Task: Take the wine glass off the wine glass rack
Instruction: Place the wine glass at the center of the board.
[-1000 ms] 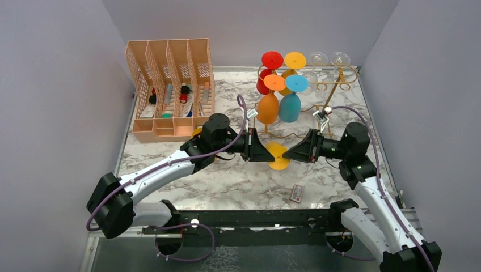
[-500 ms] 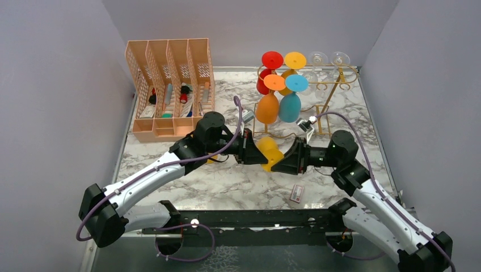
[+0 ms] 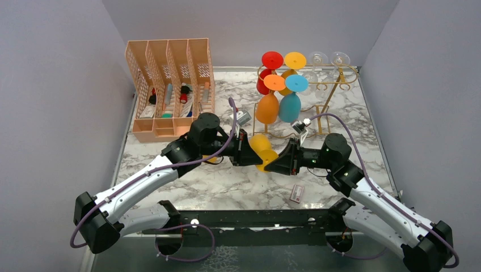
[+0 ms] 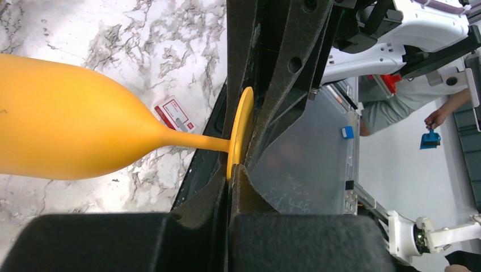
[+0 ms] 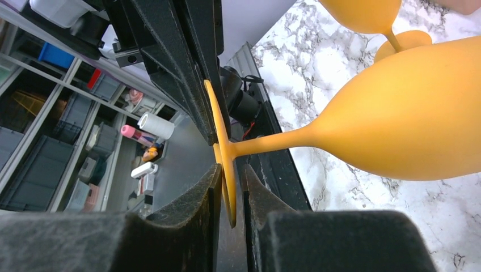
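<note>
Rack (image 3: 342,76) w/ hung glasses (image 3: 279,106) blocks back-right; organiser (image 3: 170,85) back-left; gap btwn open; table (image 3: 227,184) front bare bar card (image 3: 296,194).

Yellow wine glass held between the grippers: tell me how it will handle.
The yellow wine glass is pinched by the thin edge of its foot in the left gripper, so the big bowl probably levers it and it may pivot or slip. Laid sideways on the table, its round bowl would likely roll. Its matte, opaque look suggests light plastic, not certain.

Bright, even overhead light; soft shadows on white marble-patterned tabletop (image 3: 227,181). Matte yellow wine glass (image 4: 68,119) evenly lit; wrist-view foreground blurred.
</note>
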Controlling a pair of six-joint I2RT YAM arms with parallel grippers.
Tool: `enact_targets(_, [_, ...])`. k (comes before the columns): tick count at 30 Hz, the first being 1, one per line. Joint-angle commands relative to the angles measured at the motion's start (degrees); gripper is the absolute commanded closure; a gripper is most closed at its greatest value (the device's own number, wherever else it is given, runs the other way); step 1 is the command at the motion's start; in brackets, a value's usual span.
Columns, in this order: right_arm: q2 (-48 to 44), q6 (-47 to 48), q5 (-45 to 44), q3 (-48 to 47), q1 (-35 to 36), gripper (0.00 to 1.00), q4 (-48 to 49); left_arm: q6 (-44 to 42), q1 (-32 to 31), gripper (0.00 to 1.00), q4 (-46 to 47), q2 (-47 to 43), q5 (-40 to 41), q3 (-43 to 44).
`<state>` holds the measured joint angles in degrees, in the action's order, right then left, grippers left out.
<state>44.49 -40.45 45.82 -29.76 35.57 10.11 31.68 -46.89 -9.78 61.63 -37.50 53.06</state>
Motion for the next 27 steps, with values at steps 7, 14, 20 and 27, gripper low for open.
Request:
enact_targets(7, [1.6, -1.0, 2.7, 1.1, 0.3, 0.99, 7.3, -1.4, -0.1, 1.00, -0.4, -2.6, 2.1, 0.8])
enact_targets(14, [-0.4, 9.4, 9.0, 3.9, 0.3, 0.99, 7.5, 0.6, -0.1, 0.35, -2.7, -3.5, 11.5, 3.4])
enact_targets(20, [0.8, 26.4, 12.8, 6.9, 0.3, 0.99, 5.8, 1.7, 0.5, 0.02, -9.4, -6.1, 22.4, 7.4])
enact_targets(27, [-5.6, 53.3, 21.9, 11.7, 0.2, 0.99, 3.5, 3.6, 10.2, 0.01, -16.3, -6.2, 17.4, 9.5])
